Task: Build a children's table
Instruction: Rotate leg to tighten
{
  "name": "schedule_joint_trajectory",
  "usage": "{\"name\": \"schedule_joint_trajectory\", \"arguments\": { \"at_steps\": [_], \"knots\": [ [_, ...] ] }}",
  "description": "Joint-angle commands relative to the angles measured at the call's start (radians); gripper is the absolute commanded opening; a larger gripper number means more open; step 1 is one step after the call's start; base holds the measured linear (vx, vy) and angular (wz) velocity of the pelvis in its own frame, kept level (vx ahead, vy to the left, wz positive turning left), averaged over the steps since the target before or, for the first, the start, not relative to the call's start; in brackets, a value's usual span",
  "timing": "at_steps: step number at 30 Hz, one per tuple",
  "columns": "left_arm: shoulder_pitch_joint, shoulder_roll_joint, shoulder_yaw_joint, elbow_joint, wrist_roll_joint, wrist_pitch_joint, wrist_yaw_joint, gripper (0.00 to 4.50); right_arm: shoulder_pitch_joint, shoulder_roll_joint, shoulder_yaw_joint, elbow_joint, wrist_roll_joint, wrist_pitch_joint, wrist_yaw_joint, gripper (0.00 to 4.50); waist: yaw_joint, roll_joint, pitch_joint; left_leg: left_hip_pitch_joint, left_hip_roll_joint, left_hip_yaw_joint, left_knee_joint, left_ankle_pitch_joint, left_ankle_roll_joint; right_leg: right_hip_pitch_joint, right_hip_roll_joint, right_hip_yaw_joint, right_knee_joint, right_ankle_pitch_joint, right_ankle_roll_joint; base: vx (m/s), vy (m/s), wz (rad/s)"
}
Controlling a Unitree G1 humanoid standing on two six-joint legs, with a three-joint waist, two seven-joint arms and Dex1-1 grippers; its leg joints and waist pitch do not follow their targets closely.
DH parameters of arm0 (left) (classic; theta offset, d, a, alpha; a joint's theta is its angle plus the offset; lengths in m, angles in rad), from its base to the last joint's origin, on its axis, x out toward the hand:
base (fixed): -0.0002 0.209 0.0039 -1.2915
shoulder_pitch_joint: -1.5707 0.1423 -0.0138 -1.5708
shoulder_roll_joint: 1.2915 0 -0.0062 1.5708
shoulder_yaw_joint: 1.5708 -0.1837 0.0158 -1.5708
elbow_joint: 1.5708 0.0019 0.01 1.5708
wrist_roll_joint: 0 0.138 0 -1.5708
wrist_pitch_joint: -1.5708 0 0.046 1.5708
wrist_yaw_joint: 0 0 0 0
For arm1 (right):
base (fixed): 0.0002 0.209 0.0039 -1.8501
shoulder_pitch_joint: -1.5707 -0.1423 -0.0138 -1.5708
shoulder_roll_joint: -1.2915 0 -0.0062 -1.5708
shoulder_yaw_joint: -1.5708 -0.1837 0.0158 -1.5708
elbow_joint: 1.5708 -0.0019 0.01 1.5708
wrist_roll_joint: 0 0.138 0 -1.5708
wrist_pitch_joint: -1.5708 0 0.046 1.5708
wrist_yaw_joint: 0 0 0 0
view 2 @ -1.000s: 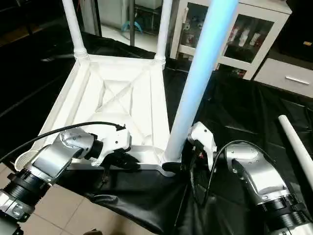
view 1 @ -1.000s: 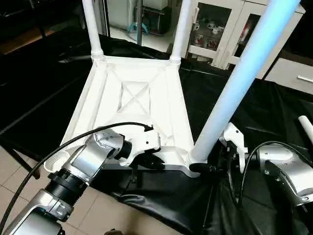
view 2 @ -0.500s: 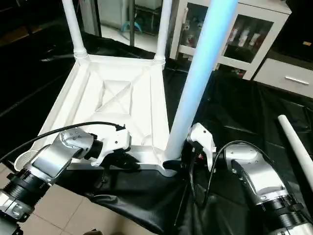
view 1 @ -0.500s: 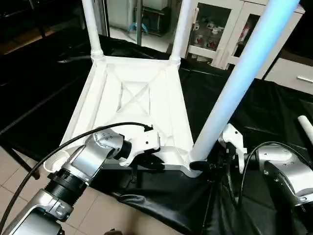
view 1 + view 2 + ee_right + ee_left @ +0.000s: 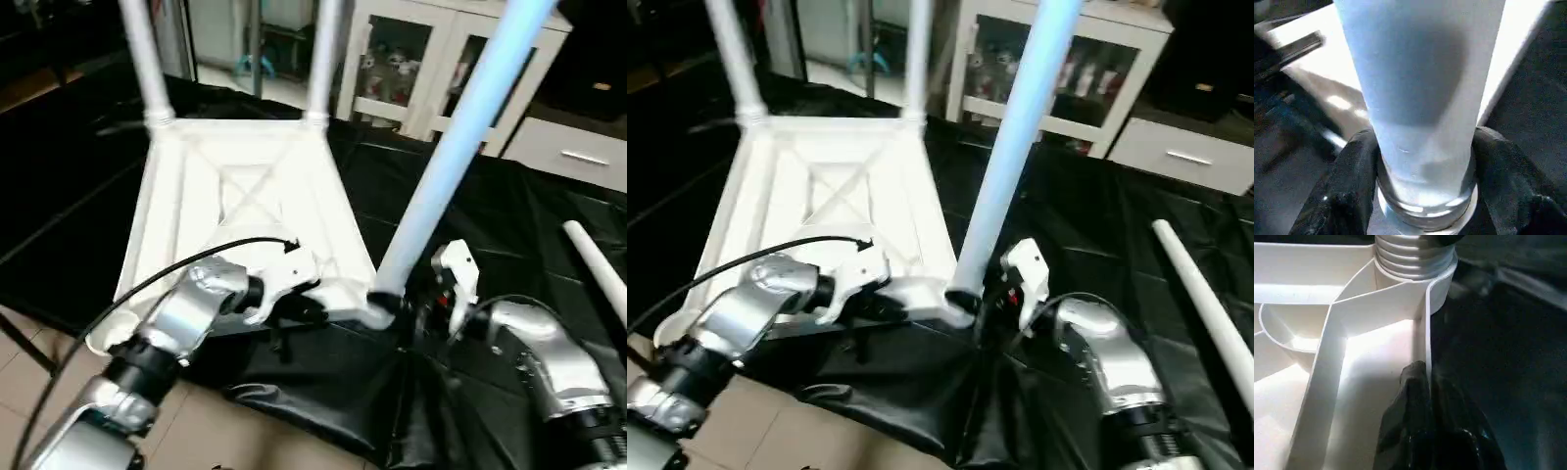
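The left hand (image 5: 1422,396) pinches the upturned tabletop's (image 5: 245,186) near rim. The right hand (image 5: 1422,161) clasps the base of the near leg (image 5: 451,157), which stands in its corner socket.

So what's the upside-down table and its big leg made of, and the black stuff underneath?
The tabletop looks like white moulded plastic: smooth, with thin raised ribs. The leg seems to be a smooth white plastic tube with a ridged, threaded end. The black sheet looks like thin shiny plastic or coated cloth; it wrinkles and glints.

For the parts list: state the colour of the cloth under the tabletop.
Black cloth, clearest in the left eye view.
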Motion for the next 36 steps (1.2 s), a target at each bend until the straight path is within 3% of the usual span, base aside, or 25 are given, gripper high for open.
{"name": "schedule_joint_trajectory", "arguments": {
  "at_steps": [1,4,6,7,8,10,11,12,13,17,18,19,21,24,25,26,32,34,36],
  "knots": [
    [-0.049,-0.066,-0.003,0.017,-0.007,0.022,0.066,0.0,-0.02,0.057,-0.026,0.12,-0.071,0.059,-0.224,2.54,0.004,0.009,-0.051,-0.018,0.014,-0.01,-0.09,-0.229,-0.005,0.045,-0.06,0.033,-0.104,-0.452,-0.113,0.0,0.0,0.0],
    [-0.075,-0.11,0.022,0.051,0.002,0.044,0.138,0.0,-0.047,0.109,-0.046,0.173,-0.09,0.059,-0.336,2.54,0.001,0.01,-0.055,-0.02,0.015,-0.014,-0.091,-0.22,-0.007,0.047,-0.063,0.031,-0.106,-0.451,-0.096,0.0,0.0,0.0],
    [-0.091,-0.138,0.039,0.068,0.004,0.065,0.183,0.0,-0.062,0.141,-0.052,0.203,-0.105,0.061,-0.406,2.54,-0.001,0.011,-0.055,-0.019,0.015,-0.013,-0.091,-0.214,-0.009,0.044,-0.061,0.03,-0.103,-0.411,-0.111,0.0,0.0,0.0],
    [-0.13,-0.198,0.074,0.113,0.017,0.098,0.298,0.0,-0.1,0.21,-0.061,0.281,-0.138,0.055,-0.572,2.54,-0.002,0.011,-0.057,-0.018,0.013,-0.01,-0.09,-0.199,-0.015,0.045,-0.058,0.029,-0.099,-0.367,-0.125,0.0,0.0,0.0],
    [-0.146,-0.218,0.086,0.135,0.023,0.1,0.348,0.0,-0.118,0.238,-0.067,0.318,-0.145,0.046,-0.629,2.54,-0.007,0.013,-0.055,-0.017,0.013,-0.008,-0.09,-0.201,-0.022,0.04,-0.057,0.03,-0.098,-0.364,-0.131,0.0,0.0,0.0],
    [-0.161,-0.238,0.098,0.157,0.03,0.099,0.395,0.0,-0.135,0.265,-0.074,0.353,-0.152,0.037,-0.682,2.54,-0.007,0.01,-0.058,-0.017,0.009,-0.011,-0.09,-0.211,-0.03,0.045,-0.058,0.026,-0.1,-0.385,-0.123,0.0,0.0,0.0],
    [-0.188,-0.266,0.105,0.2,0.044,0.083,0.466,0.0,-0.174,0.313,-0.092,0.431,-0.167,0.005,-0.785,2.54,-0.01,0.012,-0.061,-0.017,0.009,-0.008,-0.089,-0.193,-0.027,0.04,-0.057,0.029,-0.096,-0.325,-0.128,0.0,0.0,0.0],
    [-0.188,-0.266,0.105,0.2,0.044,0.083,0.466,0.0,-0.174,0.313,-0.092,0.431,-0.167,0.005,-0.785,2.54,-0.01,0.012,-0.063,-0.017,0.01,-0.009,-0.09,-0.185,-0.031,0.043,-0.056,0.028,-0.092,-0.299,-0.132,0.0,0.0,0.0],
    [-0.204,-0.284,0.104,0.221,0.058,0.063,0.512,0.0,-0.212,0.344,-0.087,0.49,-0.184,-0.032,-0.843,2.53,-0.01,0.004,-0.066,-0.021,0.01,-0.007,-0.087,-0.153,-0.025,0.048,-0.054,0.028,-0.084,-0.233,-0.141,0.0,0.0,0.0],
    [-0.211,-0.296,0.109,0.23,0.064,0.055,0.525,0.0,-0.245,0.366,-0.097,0.529,-0.191,-0.068,-0.876,2.53,-0.009,0.011,-0.067,-0.022,0.01,-0.003,-0.086,-0.111,-0.001,0.051,-0.051,0.027,-0.074,-0.109,-0.172,0.0,0.0,0.0],
    [-0.211,-0.296,0.108,0.23,0.064,0.055,0.522,0.0,-0.251,0.37,-0.102,0.534,-0.188,-0.08,-0.877,2.53,-0.009,0.007,-0.067,-0.023,0.01,-0.002,-0.086,-0.114,0.007,0.052,-0.054,0.027,-0.073,-0.113,-0.176,0.0,0.0,0.0],
    [-0.203,-0.282,0.097,0.222,0.06,0.053,0.492,0.0,-0.281,0.383,-0.129,0.54,-0.165,-0.15,-0.851,2.53,-0.01,0.006,-0.064,-0.023,0.011,0.0,-0.087,-0.133,0.01,0.049,-0.056,0.028,-0.079,-0.141,-0.175,0.0,0.0,0.0],
    [-0.195,-0.266,0.087,0.215,0.058,0.05,0.469,0.0,-0.293,0.382,-0.136,0.536,-0.156,-0.19,-0.819,2.53,-0.01,0.006,-0.065,-0.024,0.012,-0.001,-0.088,-0.151,0.013,0.051,-0.058,0.027,-0.081,-0.173,-0.168,0.0,0.0,0.0],
    [-0.188,-0.254,0.084,0.214,0.055,0.048,0.452,0.0,-0.296,0.376,-0.142,0.525,-0.138,-0.219,-0.763,2.53,-0.013,0.007,-0.065,-0.024,0.013,-0.001,-0.088,-0.14,0.021,0.052,-0.057,0.027,-0.079,-0.146,-0.174,0.0,0.0,0.0],
    [-0.186,-0.248,0.081,0.211,0.054,0.047,0.441,0.0,-0.294,0.371,-0.143,0.513,-0.13,-0.226,-0.741,3.09,-0.015,0.007,-0.064,-0.024,0.013,-0.001,-0.088,-0.133,0.027,0.053,-0.057,0.027,-0.078,-0.136,-0.18,0.0,0.0,0.0],
    [-0.182,-0.242,0.08,0.206,0.051,0.05,0.432,0.0,-0.291,0.363,-0.143,0.494,-0.123,-0.235,-0.719,3.09,-0.014,0.012,-0.065,-0.024,0.013,-0.001,-0.088,-0.13,0.029,0.054,-0.057,0.027,-0.077,-0.128,-0.183,0.0,0.0,0.0],
    [-0.169,-0.209,0.077,0.194,0.047,0.054,0.383,0.0,-0.271,0.314,-0.138,0.388,-0.089,-0.211,-0.591,3.67,-0.009,0.011,-0.069,-0.025,0.015,0.003,-0.08,-0.055,0.07,0.06,-0.057,0.028,-0.065,-0.015,-0.237,0.0,0.0,0.0],
    [-0.16,-0.193,0.068,0.183,0.045,0.051,0.351,0.0,-0.256,0.287,-0.131,0.35,-0.063,-0.167,-0.497,3.72,-0.007,0.015,-0.07,-0.026,0.015,0.003,-0.078,-0.027,0.088,0.059,-0.057,0.027,-0.062,0.018,-0.252,0.0,0.0,0.0],
    [-0.149,-0.179,0.057,0.17,0.041,0.047,0.313,0.0,-0.243,0.267,-0.13,0.326,-0.04,-0.148,-0.42,4.07,-0.002,0.017,-0.069,-0.025,0.018,0.005,-0.076,-0.019,0.102,0.058,-0.059,0.028,-0.061,0.033,-0.27,0.0,0.0,0.0]
  ]
}}
